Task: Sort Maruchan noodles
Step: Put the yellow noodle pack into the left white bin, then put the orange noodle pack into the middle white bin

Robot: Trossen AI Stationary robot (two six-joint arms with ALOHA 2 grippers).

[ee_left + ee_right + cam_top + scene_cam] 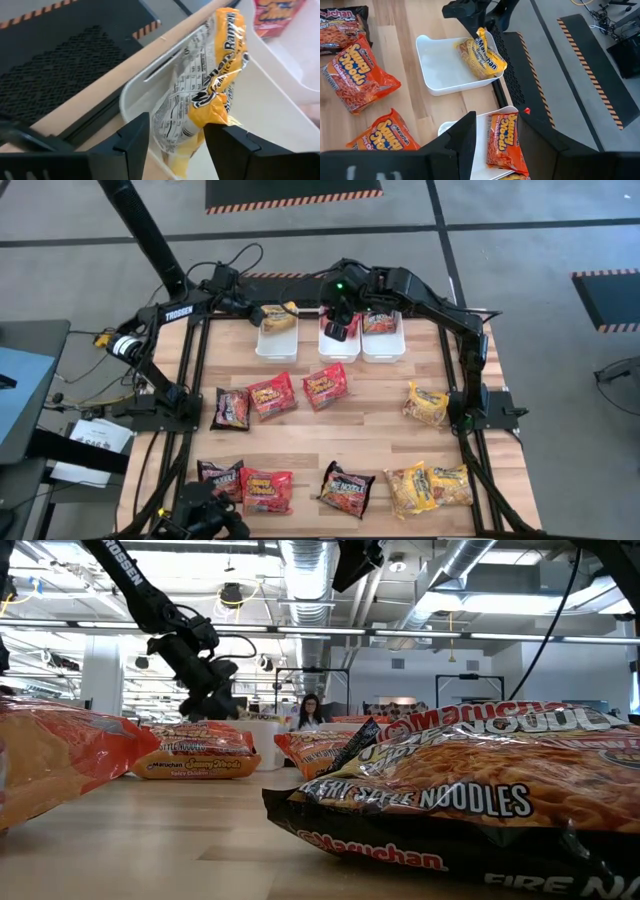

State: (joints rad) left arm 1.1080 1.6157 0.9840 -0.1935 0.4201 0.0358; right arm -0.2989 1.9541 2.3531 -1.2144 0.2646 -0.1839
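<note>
**A:** What do you have nearest the front edge of the wooden surface [380,442]?

**B:** You have a front row of flat crinkly plastic noodle packets: a dark one [219,477], a red one [266,491], another dark one [346,489] and two yellow ones [428,487]. Further in you see a dark packet [231,408], two red packets [298,391] and a lone yellow packet [425,403].

**A:** And at the far edge?

**B:** Three white rectangular plastic bins. Your left gripper [256,314] is at the left bin [440,70]; its fingers [134,145] stand spread on either side of a glossy yellow ramen packet [210,90] that leans against the bin's wall, and you can't tell whether they touch it. Your right gripper [338,326] hangs over the middle bin [479,150], fingers [465,137] apart with nothing between them, above a red packet [502,142] lying inside. The right bin [383,345] holds a dark packet [380,321].
</note>
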